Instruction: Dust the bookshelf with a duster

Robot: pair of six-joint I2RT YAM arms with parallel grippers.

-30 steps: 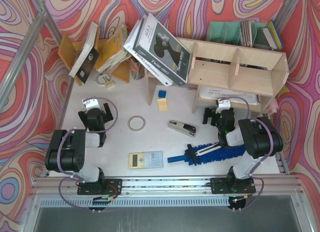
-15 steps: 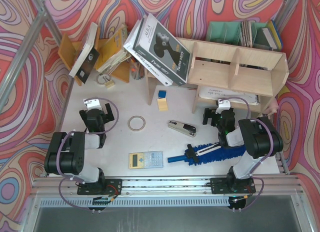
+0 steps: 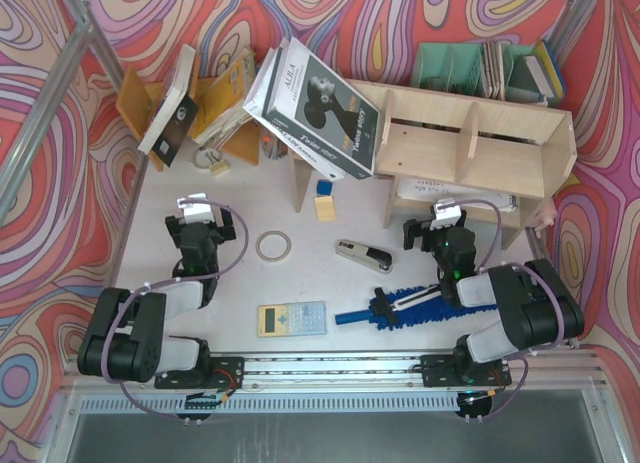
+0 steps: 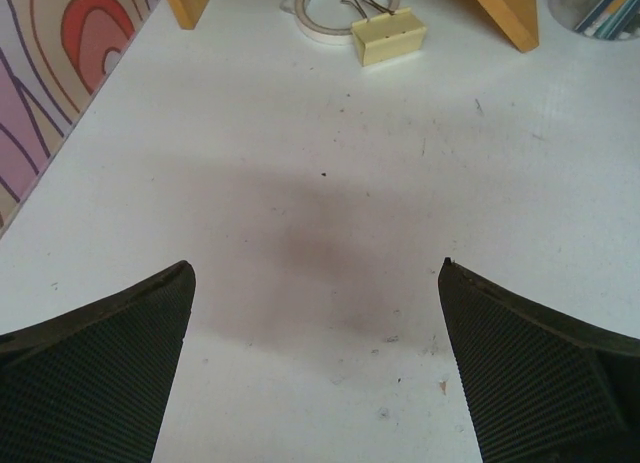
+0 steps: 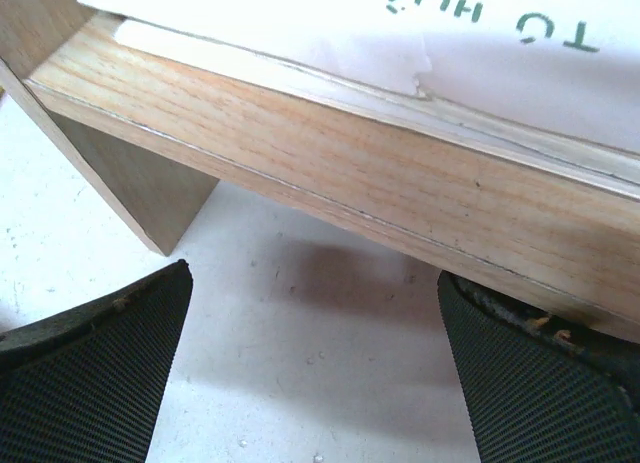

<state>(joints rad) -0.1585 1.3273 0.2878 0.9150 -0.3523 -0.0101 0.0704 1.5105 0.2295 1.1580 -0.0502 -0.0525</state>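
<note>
The bookshelf [image 3: 470, 148] is a long pale plywood unit with upright dividers at the back right. Its lower board [image 5: 330, 163] fills the right wrist view, with a printed white sheet [image 5: 400, 23] lying on it. The blue fluffy duster [image 3: 405, 305] lies flat on the table in front of the bookshelf, handle pointing left. My right gripper [image 3: 437, 226] [image 5: 315, 273] is open just before the lower board, beyond the duster, holding nothing. My left gripper [image 3: 203, 215] [image 4: 315, 266] is open over bare table at the left, far from the duster.
A large black-and-white book [image 3: 320, 108] leans on the bookshelf's left end. An orange book rack [image 3: 215, 98], green file organiser [image 3: 480, 68], stapler [image 3: 363, 254], calculator [image 3: 292, 318], tape ring [image 3: 273, 246] and small blue block [image 3: 323, 187] are about. A binder clip [image 4: 388, 35] lies ahead of the left gripper.
Both grippers have risen a little. The right gripper has stayed about as far in front of the bookshelf's lower board. Both stay open; the duster has not moved.
</note>
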